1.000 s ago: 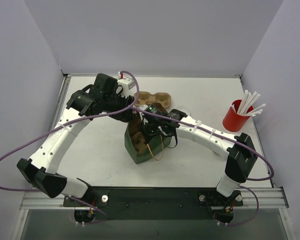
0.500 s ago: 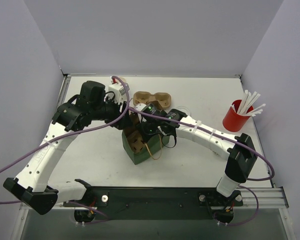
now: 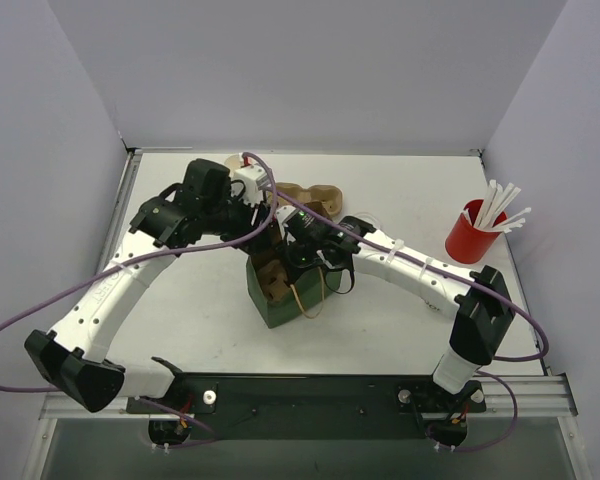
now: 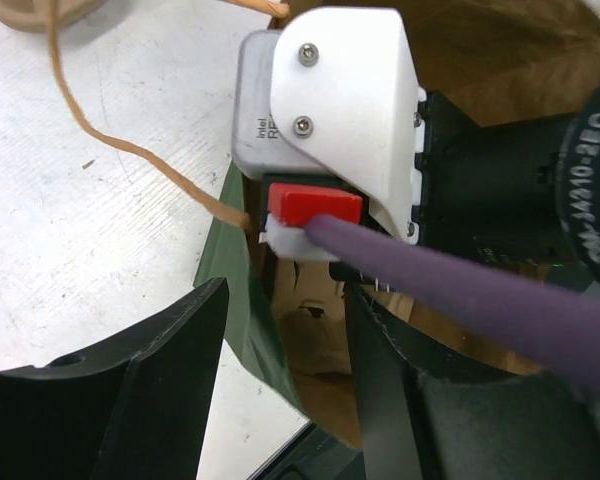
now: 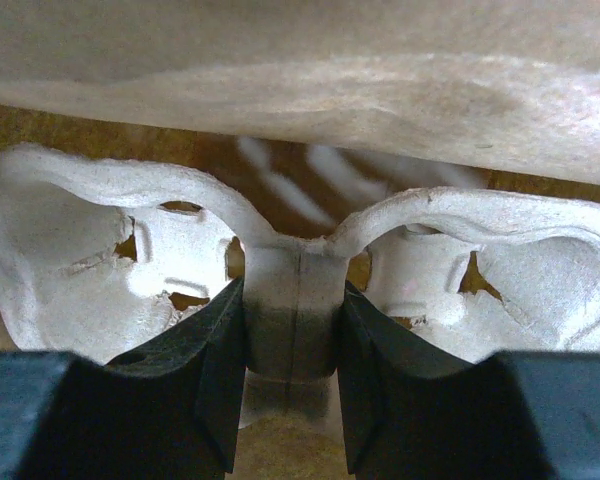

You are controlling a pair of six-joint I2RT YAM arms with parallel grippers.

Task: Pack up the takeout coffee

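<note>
The R fingers [image 5: 292, 322] are squeezing the middle ridge of the cardboard cup carrier [image 5: 80, 250] & holding it low inside the green paper bag [image 3: 267, 312]. Its cup holes are looking empty. The L fingers [image 4: 285, 335] are standing apart w/ the bag's rim between them, not pinching. No coffee cups are showing for sure, so prob. none are packed yet.

Next: the R arm needs to let go & lift straight up. The bag's string handle [image 4: 130, 152] & the L arm are crowding the top. A 2nd carrier [image 3: 315, 192] & a red straw cup [image 3: 467, 243] are sitting on the worktop [image 3: 200, 320].
</note>
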